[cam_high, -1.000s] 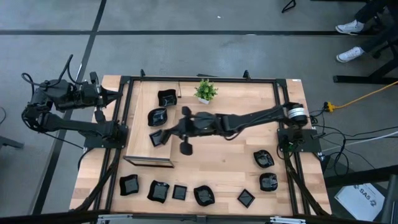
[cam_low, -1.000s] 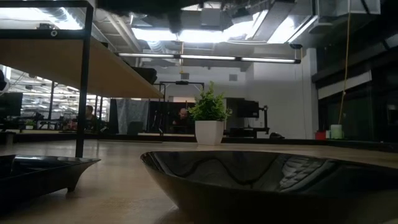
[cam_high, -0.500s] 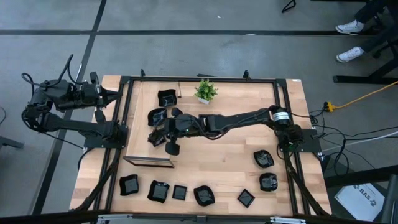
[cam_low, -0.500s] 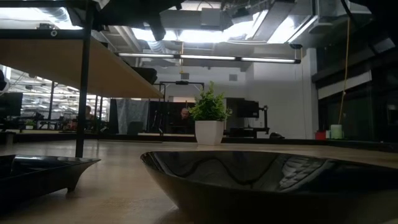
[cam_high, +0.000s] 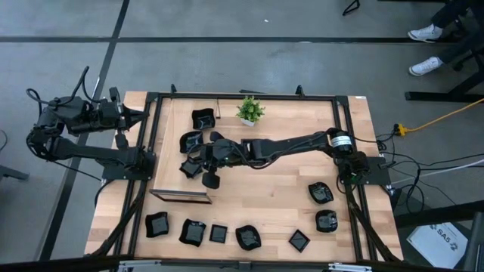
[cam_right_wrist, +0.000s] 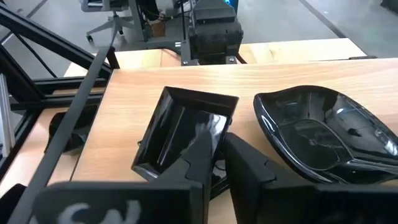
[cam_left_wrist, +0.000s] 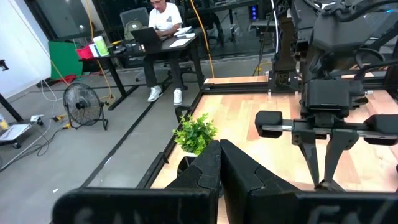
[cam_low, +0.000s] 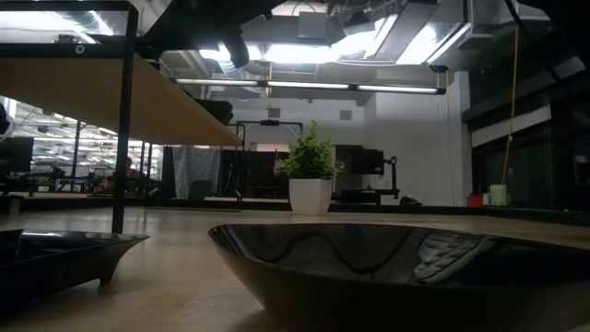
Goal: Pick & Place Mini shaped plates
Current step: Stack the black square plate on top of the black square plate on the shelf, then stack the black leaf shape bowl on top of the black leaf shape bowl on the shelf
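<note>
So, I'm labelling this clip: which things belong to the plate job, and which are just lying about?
Job:
- mini shaped plates
- square plate at the right gripper
- rounded plate beside it

Lying about:
- potted plant
- wooden box
- left gripper, parked shut above the table's edge

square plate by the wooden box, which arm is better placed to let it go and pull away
Right. Its end effector is already at the square plate; the left end effector sits shut above the table's left edge.

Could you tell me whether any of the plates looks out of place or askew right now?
Only the square plate at the right tool: it sits skewed beside the rounded plate.
</note>
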